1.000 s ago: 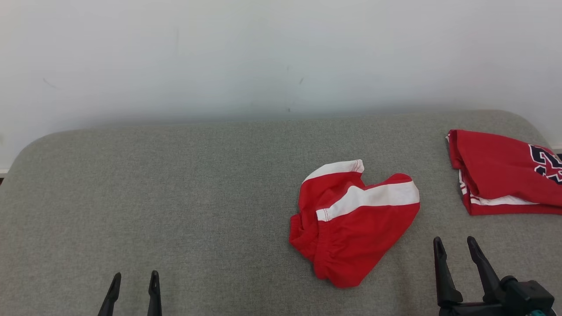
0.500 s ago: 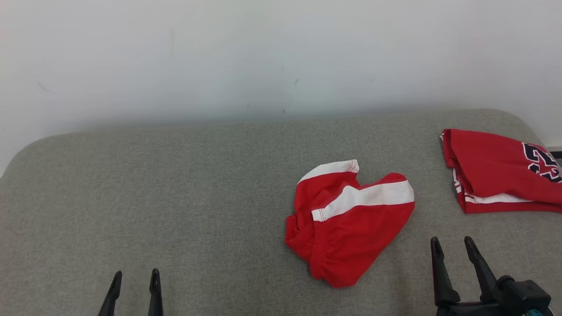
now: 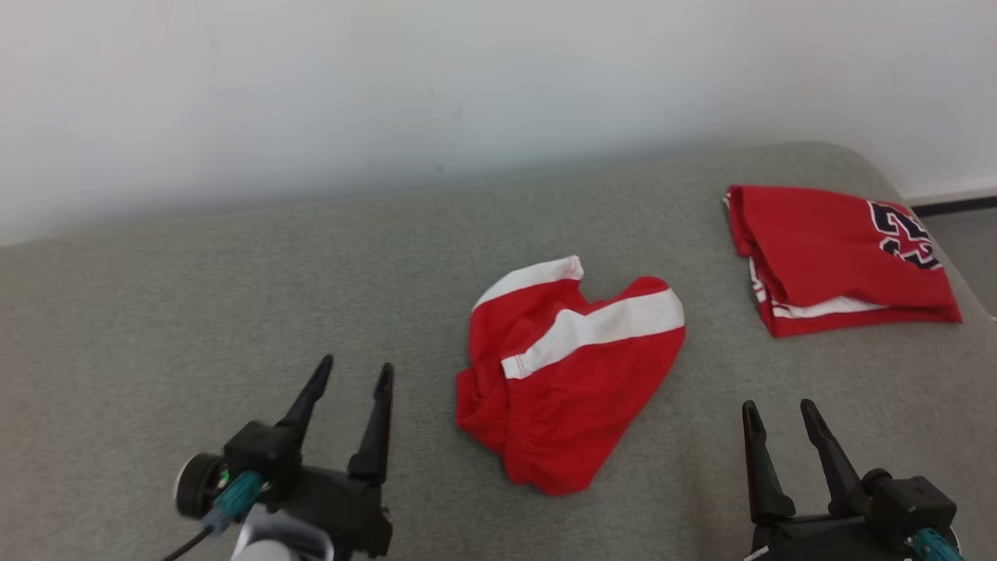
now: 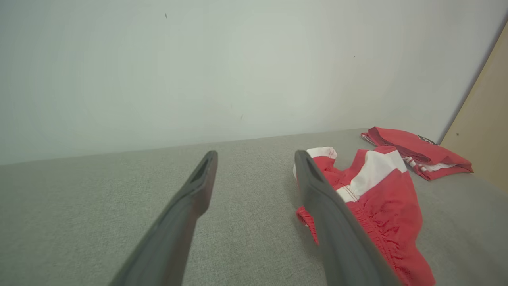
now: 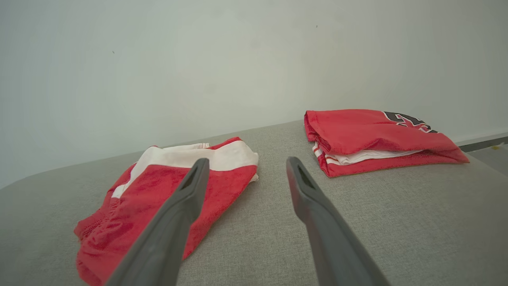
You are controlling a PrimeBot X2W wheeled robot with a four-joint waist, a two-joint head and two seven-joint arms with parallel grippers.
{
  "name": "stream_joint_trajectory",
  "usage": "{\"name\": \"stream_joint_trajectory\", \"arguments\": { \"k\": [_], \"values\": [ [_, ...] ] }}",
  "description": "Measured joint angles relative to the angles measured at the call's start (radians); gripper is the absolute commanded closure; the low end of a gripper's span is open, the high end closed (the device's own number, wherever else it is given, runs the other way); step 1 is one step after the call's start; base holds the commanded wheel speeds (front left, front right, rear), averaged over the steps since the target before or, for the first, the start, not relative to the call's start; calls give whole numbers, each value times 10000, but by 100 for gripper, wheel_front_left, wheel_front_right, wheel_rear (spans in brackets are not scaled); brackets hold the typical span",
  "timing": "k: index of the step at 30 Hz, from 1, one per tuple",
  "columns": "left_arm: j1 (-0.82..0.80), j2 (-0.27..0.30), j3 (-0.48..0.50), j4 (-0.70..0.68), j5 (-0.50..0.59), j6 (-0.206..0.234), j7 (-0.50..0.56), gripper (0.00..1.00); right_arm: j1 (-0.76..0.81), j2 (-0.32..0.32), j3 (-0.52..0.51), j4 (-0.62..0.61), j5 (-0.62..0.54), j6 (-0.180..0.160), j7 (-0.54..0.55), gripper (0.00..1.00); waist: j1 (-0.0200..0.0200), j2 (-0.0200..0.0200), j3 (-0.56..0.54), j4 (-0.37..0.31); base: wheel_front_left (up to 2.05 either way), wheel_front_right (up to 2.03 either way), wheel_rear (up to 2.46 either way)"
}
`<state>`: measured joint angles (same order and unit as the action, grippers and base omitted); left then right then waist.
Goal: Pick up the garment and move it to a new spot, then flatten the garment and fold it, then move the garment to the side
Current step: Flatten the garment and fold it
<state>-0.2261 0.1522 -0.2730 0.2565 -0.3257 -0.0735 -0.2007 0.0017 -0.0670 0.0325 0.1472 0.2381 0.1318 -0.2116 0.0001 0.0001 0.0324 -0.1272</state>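
**Left arm advanced toward crumpled red shorts; both grippers open, nothing held**

Change since the earlier frame: the left gripper (image 3: 356,365) had come well up into the head view, with its wrist body now showing. The head camera itself had swung, so the leftward shift of the cloth items was camera motion, not theirs. The right gripper (image 3: 777,405) kept about the same place at the lower right.

Item 1, red shorts (image 3: 568,382): white-banded with a gathered waistband, they lay crumpled and unfolded on the grey upholstered surface (image 3: 195,312), right of centre and between the two grippers. The long axis ran diagonally, from the bunched waistband at the near end to the white bands at the far right.

Item 2, folded red jersey (image 3: 833,257): this sat at the far right, well apart from the shorts.

Grippers: both stood with fingers spread wide and nothing between them. Neither touched cloth.

Governing relation: the shorts lay ahead and to the right of the left fingers, and ahead and to the left of the right fingers. The left gripper appeared the nearer, close to the shorts' near-left edge, and its own view showed the cloth just beyond its right finger. The pick-up looked not yet begun. A rightward reach by the left arm seemed the shorter route.
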Motion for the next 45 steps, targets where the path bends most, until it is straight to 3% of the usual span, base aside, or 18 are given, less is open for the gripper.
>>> {"name": "stream_joint_trajectory", "arguments": {
  "k": [8,23,24,25,26,33,45],
  "values": [
    [-1719,-295,-1087,1883,226,-410,173,0,-492,17,153,360,173,0,-267,0,1,0,615,-863,0,0,0],
    [-2715,-489,-2115,4301,-207,-514,82,0,-958,36,194,817,307,0,-454,0,0,1,1366,-2179,0,0,0],
    [-2781,-491,-2144,4391,-236,-522,63,26,-988,36,203,815,309,0,-456,0,0,0,1383,-2223,0,0,0],
    [-2863,-504,-2169,4493,-316,-556,36,80,-1010,36,196,809,309,0,-460,0,0,0,1398,-2257,0,0,0],
    [-2940,-516,-2238,4573,-364,-556,25,100,-1011,33,192,803,309,0,-487,0,0,0,1408,-2283,0,0,0],
    [-3463,-387,-2176,4721,-453,-556,-428,100,-936,10,-46,677,301,0,-504,0,0,0,1345,-2156,0,0,0],
    [-4438,1262,-1639,2794,-199,-449,-525,100,-571,29,-31,698,255,0,-523,0,-1,0,895,-1073,0,0,0]
  ]
}}
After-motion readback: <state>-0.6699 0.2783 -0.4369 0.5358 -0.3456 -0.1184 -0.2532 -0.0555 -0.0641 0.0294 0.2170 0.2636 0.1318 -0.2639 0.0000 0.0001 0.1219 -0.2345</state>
